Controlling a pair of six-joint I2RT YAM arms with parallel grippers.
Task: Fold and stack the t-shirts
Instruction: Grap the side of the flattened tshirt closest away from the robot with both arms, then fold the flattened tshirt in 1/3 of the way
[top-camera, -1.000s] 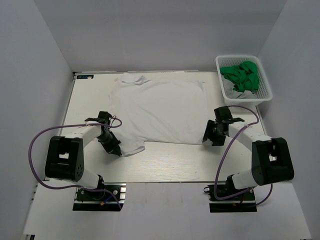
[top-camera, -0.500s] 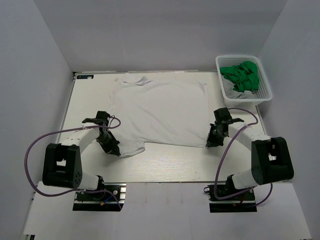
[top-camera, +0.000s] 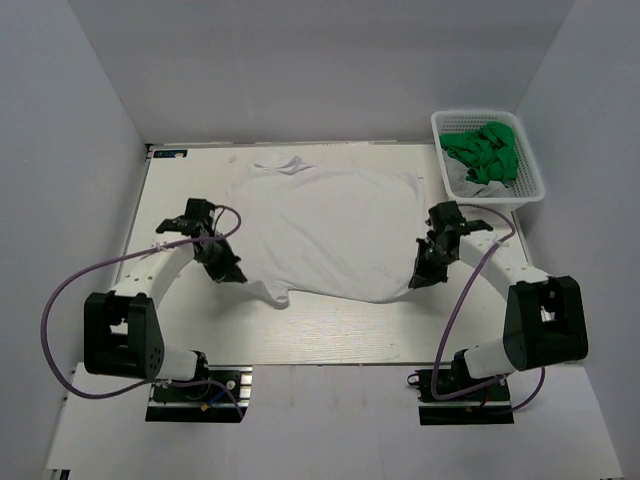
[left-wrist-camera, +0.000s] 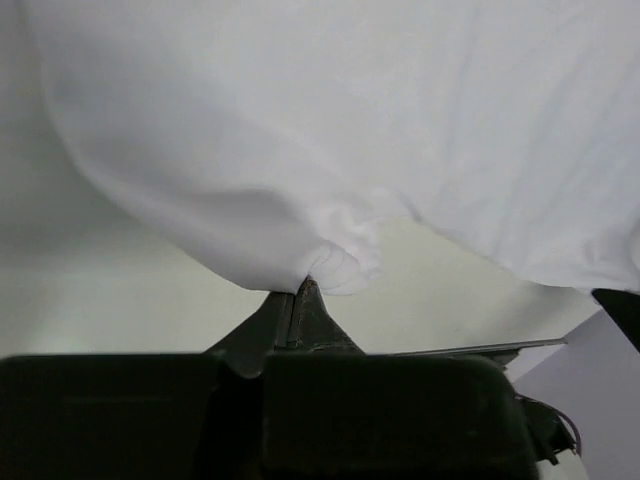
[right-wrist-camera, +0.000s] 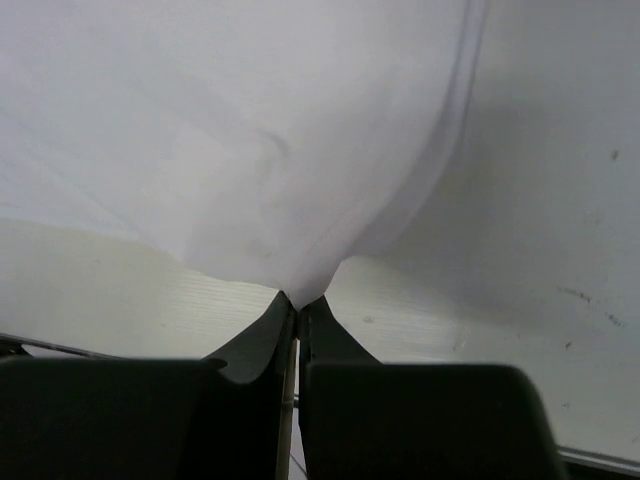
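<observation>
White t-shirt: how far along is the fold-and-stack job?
Done: white t-shirt laid out on the table, no fold made yet. In hand: left gripper and right gripper each shut on its near hem, held raised. Left: finishing this fold, then the green t-shirts bunched in the basket; no stack exists.

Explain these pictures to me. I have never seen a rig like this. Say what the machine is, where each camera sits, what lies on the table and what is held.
Two robot arms are bolted at the near edge of a table. The wide picture comes from a camera above and behind them; the two close-ups come from a camera on each wrist. A white t-shirt lies spread on the table. The left end effector and the right end effector are each shut on a pinch of its cloth, one at either side. At the far right, a white mesh basket holds green t-shirts.
</observation>
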